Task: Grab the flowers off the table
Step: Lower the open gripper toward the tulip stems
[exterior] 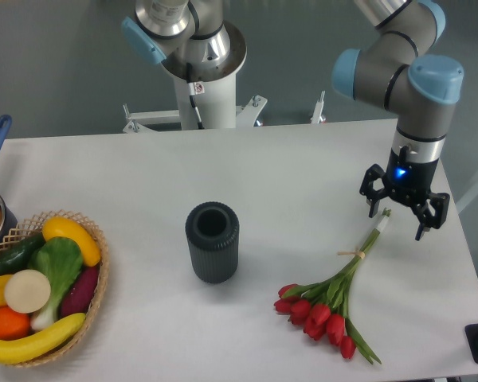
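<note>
Tulips, about ten red heads in one tied bunch of flowers (332, 302), lie near the worktop (143, 175) front-right corner, stems pointing up toward the claw (404, 210). It hangs spread wide over the thin stem tips, empty. Closing there risks slim stems slipping free or the heavy heads drooping; one vase (212, 241), one basket (64, 302).

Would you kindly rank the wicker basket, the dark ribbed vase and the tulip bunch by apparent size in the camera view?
1. Wicker basket, though partly cut off at the frame edge.
2. Tulip bunch, long but thin.
3. Dark ribbed vase.
The first two are close.
</note>
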